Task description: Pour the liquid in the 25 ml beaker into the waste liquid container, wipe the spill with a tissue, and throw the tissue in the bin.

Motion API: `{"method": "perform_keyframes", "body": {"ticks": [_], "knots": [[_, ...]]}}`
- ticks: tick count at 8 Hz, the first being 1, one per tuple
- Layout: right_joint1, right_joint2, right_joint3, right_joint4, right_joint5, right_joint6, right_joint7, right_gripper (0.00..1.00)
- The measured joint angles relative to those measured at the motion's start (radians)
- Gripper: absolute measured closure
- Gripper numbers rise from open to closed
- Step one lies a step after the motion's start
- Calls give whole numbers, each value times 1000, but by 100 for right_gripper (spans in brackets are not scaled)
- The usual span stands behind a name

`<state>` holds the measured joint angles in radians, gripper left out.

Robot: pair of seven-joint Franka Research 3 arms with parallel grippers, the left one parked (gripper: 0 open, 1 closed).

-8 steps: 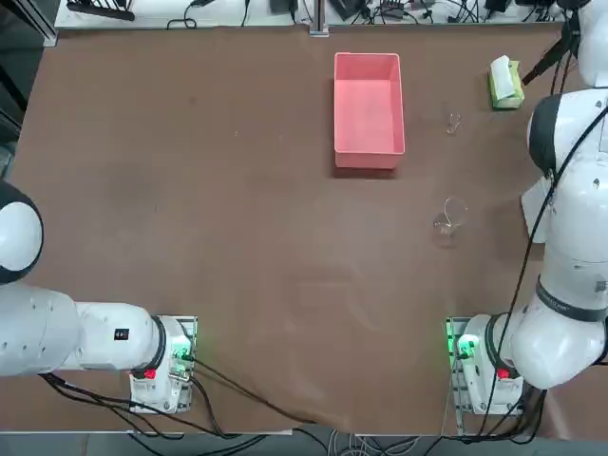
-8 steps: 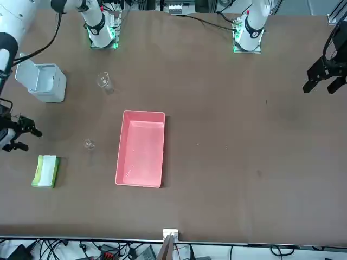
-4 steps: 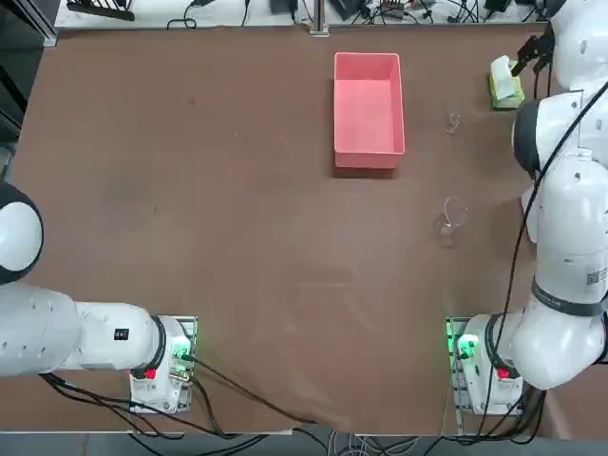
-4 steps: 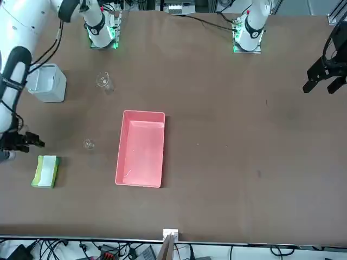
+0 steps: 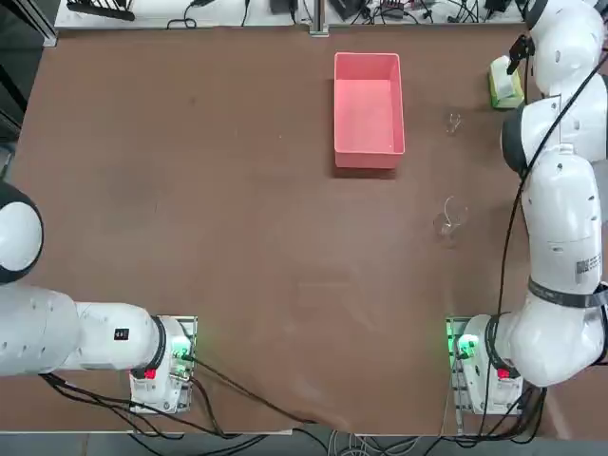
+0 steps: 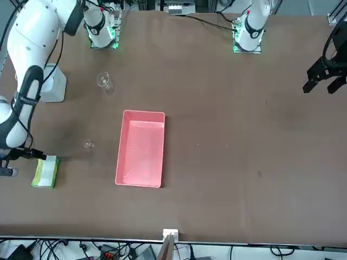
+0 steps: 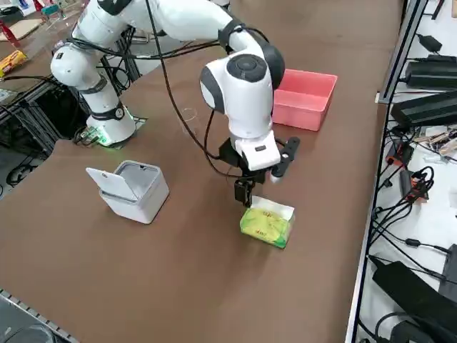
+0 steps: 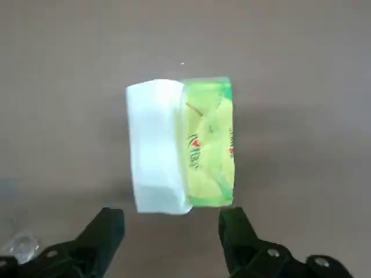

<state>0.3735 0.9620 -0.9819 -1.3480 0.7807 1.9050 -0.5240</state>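
Seen from overhead, the pink waste liquid container [image 5: 369, 111] lies at the far middle of the table [image 5: 218, 209]. The 25 ml beaker [image 5: 453, 123] is only faintly made out to its right, and the larger beaker [image 5: 448, 218] stands nearer to the robot. The green tissue pack [image 5: 503, 85] is partly covered by the right arm, and the right gripper [image 5: 518, 55] is seen only as a dark piece at its edge.

From the front, the tray [image 6: 141, 148] is fully visible, with the small beaker [image 6: 88, 144] beside it. The gripper [image 6: 33, 155] is mostly in view near the picture's edge, just next to the pack [image 6: 46, 171]. The white bin [image 6: 52, 86] is half hidden behind the arm.

From the right side, the gripper [image 7: 258, 180] hangs just above the pack [image 7: 266, 222], pointed downward and holding nothing. The bin [image 7: 130, 188] stands open, well apart from the pack. The tray [image 7: 305, 98] is partly hidden by the wrist; the small beaker cannot be made out.

At the wrist, both fingers [image 8: 107, 233] are spread wide, with the pack [image 8: 181, 145] between and beyond them, white sheets sticking out of one side. A blurred glass object [image 8: 21, 245] is cut off at the corner.
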Motion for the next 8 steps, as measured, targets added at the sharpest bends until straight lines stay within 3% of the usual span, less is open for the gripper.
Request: {"method": "perform_keyframes", "body": {"ticks": [5,8], "knots": [[-122,53,122,132,-56,-4,132,0],[-136,53,142,146,-62,-5,148,0]]}}
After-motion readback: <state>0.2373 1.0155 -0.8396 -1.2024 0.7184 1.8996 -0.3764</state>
